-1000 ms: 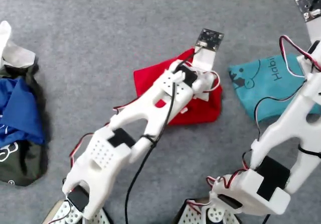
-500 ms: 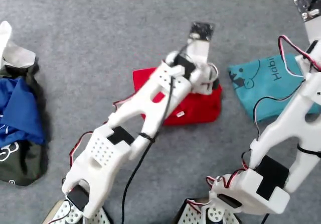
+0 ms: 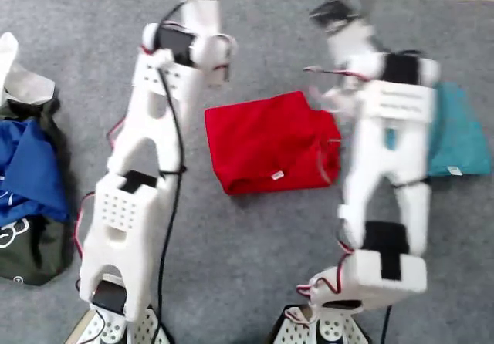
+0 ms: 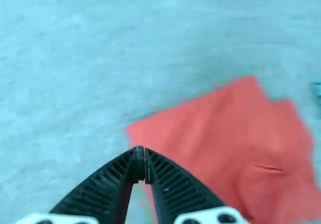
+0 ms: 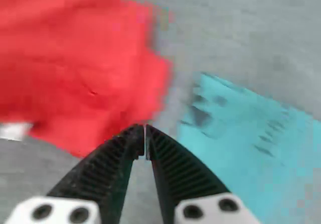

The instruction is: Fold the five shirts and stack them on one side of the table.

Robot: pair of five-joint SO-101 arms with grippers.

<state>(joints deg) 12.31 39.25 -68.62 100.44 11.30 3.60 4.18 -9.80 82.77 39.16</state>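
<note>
The left gripper (image 4: 140,164) is hanging shut and empty over the gray table (image 3: 93,43), its tips just beside an edge of the folded red shirt (image 4: 235,143). The right gripper (image 5: 145,139), also pinched closed on nothing, is hovering above the strip of table between the red shirt and the teal shirt (image 5: 241,148). From above, the left arm (image 3: 154,128) is stretching toward the table's far edge, while the right arm (image 3: 386,151) is coming down between the two shirts, covering part of the teal one. The high view is also taking in a loose heap of shirts (image 3: 31,174) at the left edge.
</note>
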